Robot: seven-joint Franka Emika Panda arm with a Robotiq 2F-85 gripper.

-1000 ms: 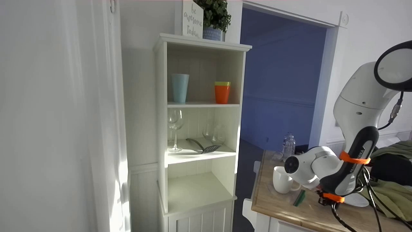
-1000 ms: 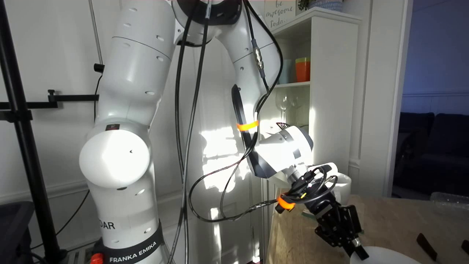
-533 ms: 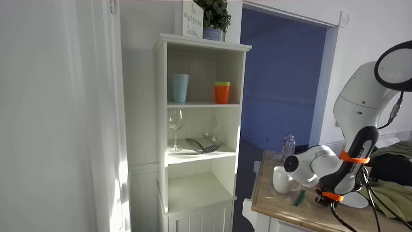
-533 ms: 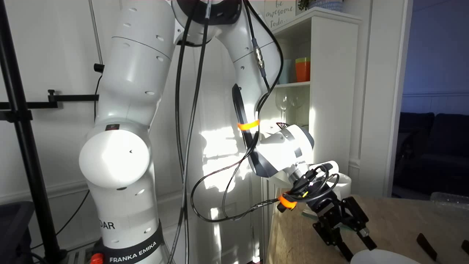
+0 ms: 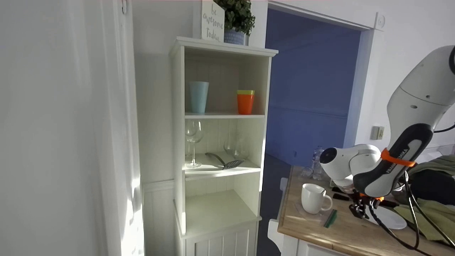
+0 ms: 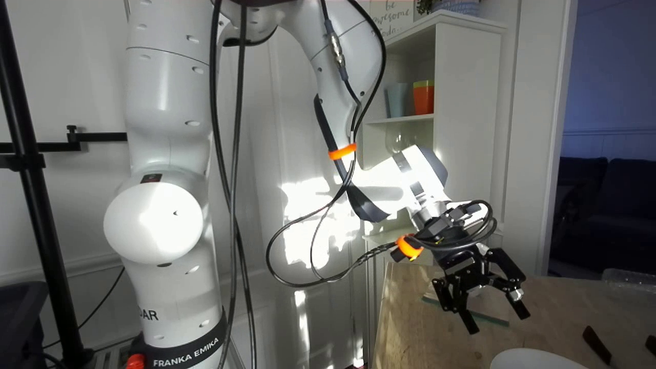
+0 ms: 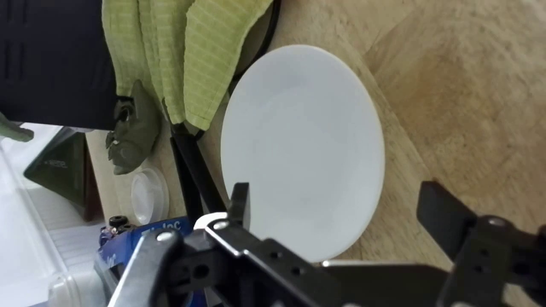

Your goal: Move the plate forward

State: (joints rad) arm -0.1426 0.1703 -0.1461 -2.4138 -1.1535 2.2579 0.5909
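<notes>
A round white plate [image 7: 298, 149] lies on the wooden tabletop and fills the middle of the wrist view. Its far part [image 6: 533, 359] shows at the bottom edge of an exterior view, and the plate [image 5: 390, 217] also appears behind the arm's cables in an exterior view. My gripper [image 6: 496, 315] hangs above the table beside the plate, apart from it, with its jaws spread wide. Nothing is between the fingertips of the gripper [image 7: 339, 202]. In the wrist view one finger [image 7: 241, 202] overlaps the plate's edge, the opposite one stands over bare wood.
A white mug [image 5: 312, 199] and a green strip [image 5: 330, 218] lie near the table's edge. Beside the plate are black handles [image 7: 198, 170], a green cloth [image 7: 213, 55] and a blue box [image 7: 140, 243]. A white shelf cabinet [image 5: 222, 174] stands beyond the table.
The jaws have gone from nearly shut at the plate's rim to wide open. The gripper has then risen away, and the plate has settled slightly lower on the table.
</notes>
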